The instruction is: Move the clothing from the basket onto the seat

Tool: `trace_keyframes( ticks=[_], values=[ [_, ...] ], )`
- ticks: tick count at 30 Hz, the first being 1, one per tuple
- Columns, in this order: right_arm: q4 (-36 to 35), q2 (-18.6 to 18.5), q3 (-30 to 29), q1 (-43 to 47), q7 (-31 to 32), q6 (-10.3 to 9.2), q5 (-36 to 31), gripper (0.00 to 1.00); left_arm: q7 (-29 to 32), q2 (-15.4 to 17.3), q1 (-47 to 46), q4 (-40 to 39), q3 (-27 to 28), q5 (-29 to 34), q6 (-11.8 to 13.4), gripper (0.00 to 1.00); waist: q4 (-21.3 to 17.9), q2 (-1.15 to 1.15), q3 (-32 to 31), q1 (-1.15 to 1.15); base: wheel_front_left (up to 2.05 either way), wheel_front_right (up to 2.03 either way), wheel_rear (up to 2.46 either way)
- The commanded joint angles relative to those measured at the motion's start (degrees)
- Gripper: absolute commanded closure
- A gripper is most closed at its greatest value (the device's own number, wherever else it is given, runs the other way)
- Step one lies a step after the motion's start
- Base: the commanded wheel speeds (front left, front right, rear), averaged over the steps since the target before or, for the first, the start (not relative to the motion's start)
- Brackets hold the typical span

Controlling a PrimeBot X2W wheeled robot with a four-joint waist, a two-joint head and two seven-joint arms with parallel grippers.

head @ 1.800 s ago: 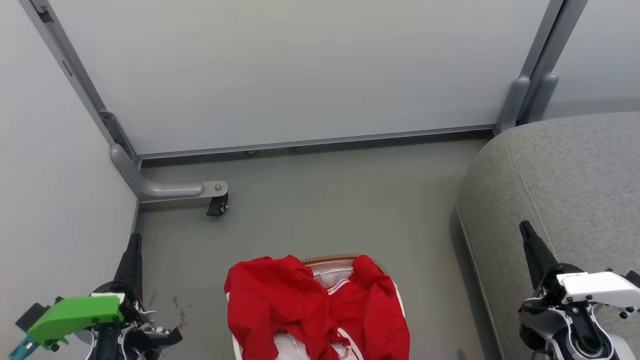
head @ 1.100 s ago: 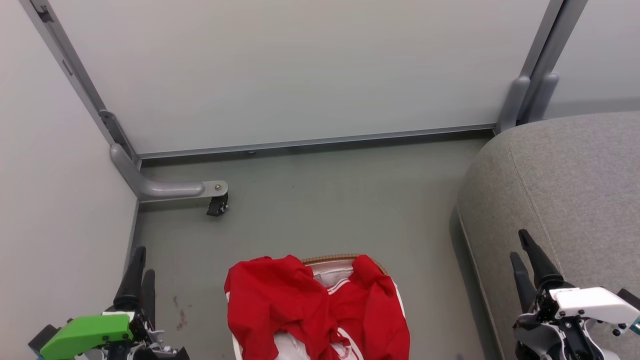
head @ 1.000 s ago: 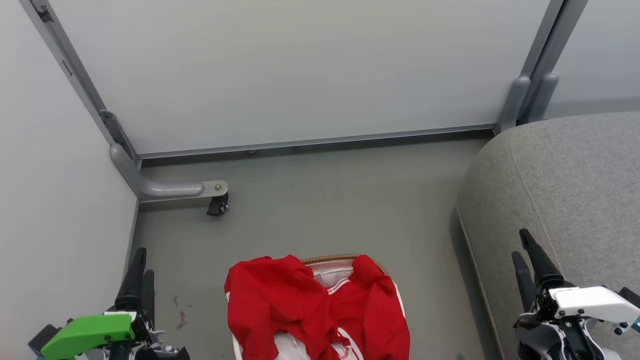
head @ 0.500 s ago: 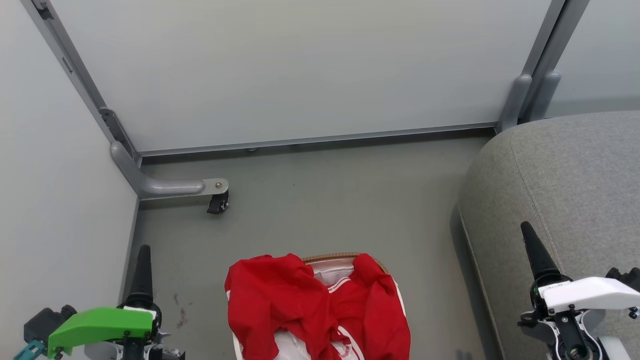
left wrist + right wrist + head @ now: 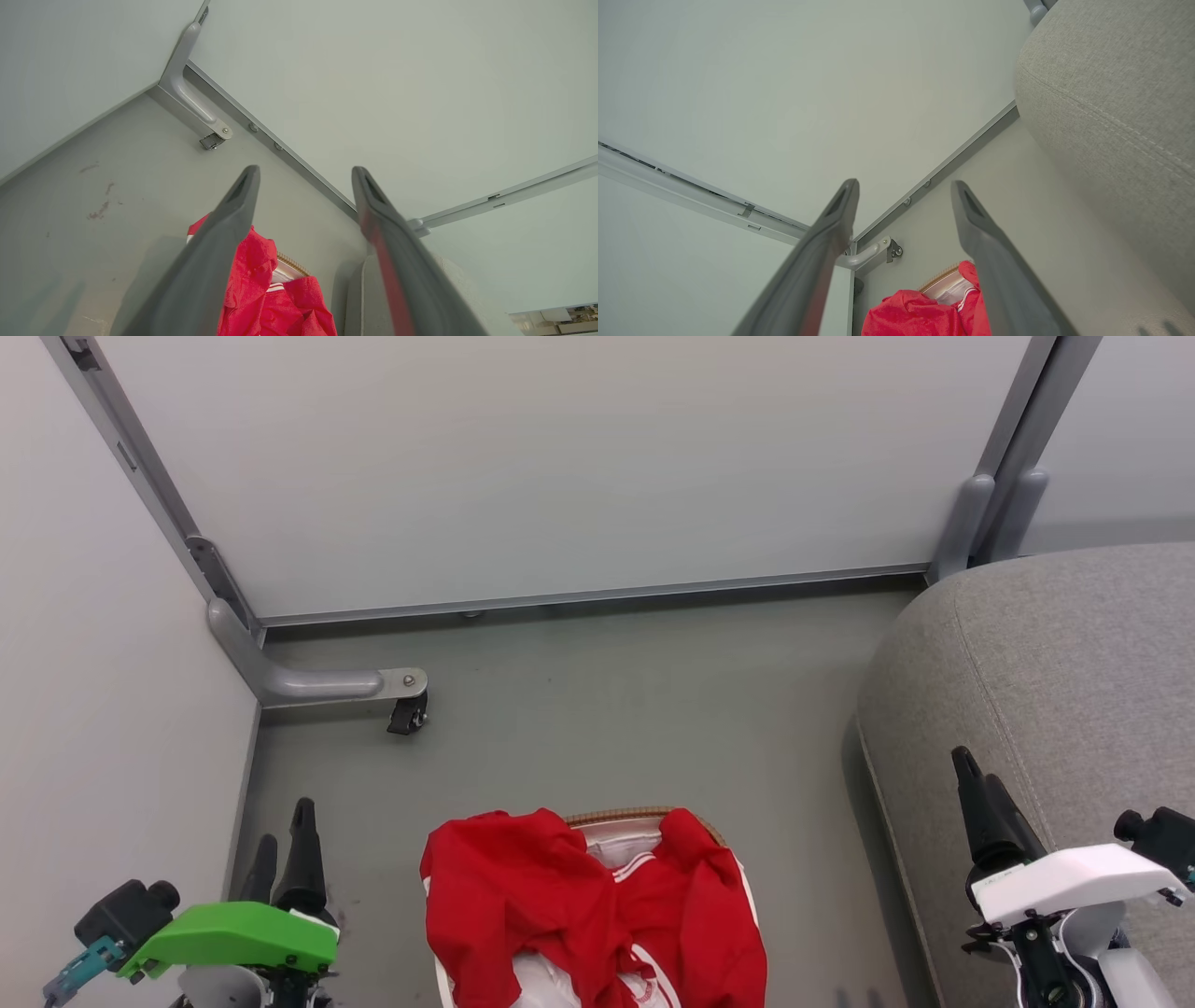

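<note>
Left gripper (image 5: pixel 284 823) and right gripper (image 5: pixel 973 773) have swivelled (both spread), flanking the clothing (image 5: pixel 560 896).

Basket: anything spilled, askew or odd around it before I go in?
The clothing is draped over the basket at its left rim, partly hanging outside. Small reddish marks stain the floor to its left. Nothing else looks damaged or spilled.

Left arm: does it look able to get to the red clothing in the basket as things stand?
Probably yes. The left end effector is open beside the basket, bare floor lies between them, and the clothing is heaped on top, spilling over the rim, uncovered.
</note>
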Motion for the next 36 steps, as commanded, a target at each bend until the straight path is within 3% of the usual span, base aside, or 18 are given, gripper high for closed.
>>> trace_keyframes(
  ticks=[1,20,36],
  values=[
    [-0.9,-0.9,0.5,-1.3,-0.8,0.02,-2.8,0.0,-0.7,0.9,-1.8,-0.5,-0.8,2.8,0.5,0.0,0.0,0.0,0.0,0.0,0.0,0.0,0.0],
    [0.5,-1.9,2.2,-2.1,-4.4,0.02,-18.7,0.0,-4.2,3.1,-2.9,0.3,-6.3,15.9,3.7,0.0,0.3,0.0,0.3,0.0,0.0,0.0,0.0],
    [0.6,-1.5,1.4,-1.6,-7.1,0.02,-30.7,0.0,-7.0,3.1,-2.1,-0.2,-6.8,26.1,4.2,0.0,0.5,0.0,0.4,0.0,0.0,0.0,0.0]
  ],
)
